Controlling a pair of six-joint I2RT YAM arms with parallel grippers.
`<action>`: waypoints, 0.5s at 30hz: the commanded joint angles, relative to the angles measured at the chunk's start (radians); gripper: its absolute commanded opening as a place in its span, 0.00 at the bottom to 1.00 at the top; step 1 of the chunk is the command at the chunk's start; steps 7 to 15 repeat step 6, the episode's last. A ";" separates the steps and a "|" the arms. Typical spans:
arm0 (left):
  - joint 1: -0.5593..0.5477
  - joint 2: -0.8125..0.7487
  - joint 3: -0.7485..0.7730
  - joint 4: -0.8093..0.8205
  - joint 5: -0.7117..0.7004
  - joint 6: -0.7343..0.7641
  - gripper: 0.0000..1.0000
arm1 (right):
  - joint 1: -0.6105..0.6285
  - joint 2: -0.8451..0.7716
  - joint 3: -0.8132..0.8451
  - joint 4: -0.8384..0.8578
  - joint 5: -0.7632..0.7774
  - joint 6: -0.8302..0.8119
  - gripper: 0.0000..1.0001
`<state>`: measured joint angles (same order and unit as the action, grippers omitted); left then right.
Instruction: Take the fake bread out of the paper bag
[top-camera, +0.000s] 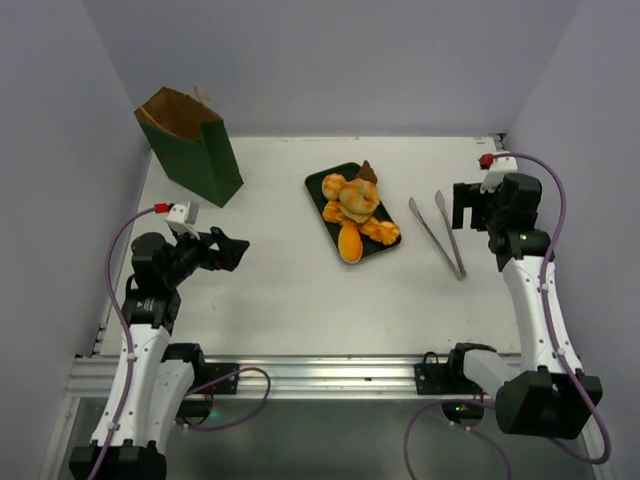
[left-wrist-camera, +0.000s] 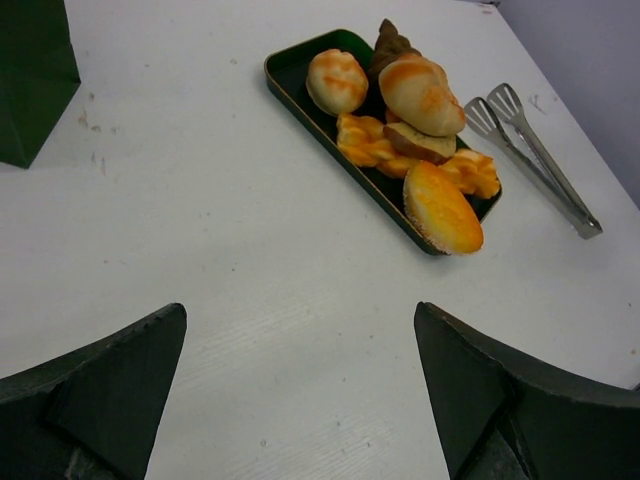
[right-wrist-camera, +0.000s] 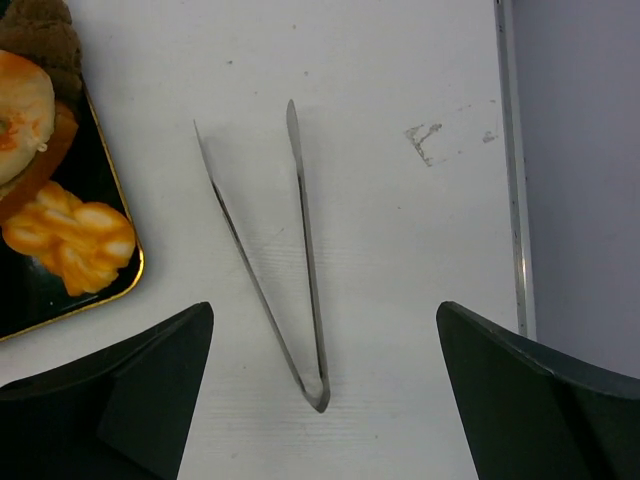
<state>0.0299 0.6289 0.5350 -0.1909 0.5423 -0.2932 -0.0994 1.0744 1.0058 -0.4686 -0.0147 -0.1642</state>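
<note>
The dark green paper bag (top-camera: 190, 150) stands upright at the back left with its top open; one corner of the bag (left-wrist-camera: 35, 80) shows in the left wrist view. The fake bread (top-camera: 352, 205) is piled on a flat dark green tray (top-camera: 318, 185) at mid-table, seen closer as golden buns and rolls (left-wrist-camera: 415, 100) with a dark brown piece (left-wrist-camera: 388, 40) behind. My left gripper (top-camera: 232, 250) hangs open over bare table (left-wrist-camera: 300, 312), short of bag and tray. My right gripper (top-camera: 465, 205) is open and empty (right-wrist-camera: 325, 308), right of the tray.
Metal tongs (top-camera: 437, 235) lie flat on the table right of the tray, their hinge end between my right fingers' line of sight (right-wrist-camera: 318, 385), untouched. The tray's tan rim (right-wrist-camera: 135, 280) and some of the bread (right-wrist-camera: 70, 240) show at left. The table's right edge (right-wrist-camera: 515, 200) runs close by.
</note>
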 joint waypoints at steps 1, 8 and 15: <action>-0.007 -0.014 -0.003 0.001 -0.048 0.032 1.00 | -0.005 -0.047 0.028 -0.053 0.044 0.081 0.99; -0.008 -0.035 -0.012 -0.013 -0.079 0.037 1.00 | -0.005 -0.149 -0.062 0.018 0.045 0.054 0.99; -0.008 -0.035 -0.012 -0.013 -0.079 0.037 1.00 | -0.005 -0.149 -0.062 0.018 0.045 0.054 0.99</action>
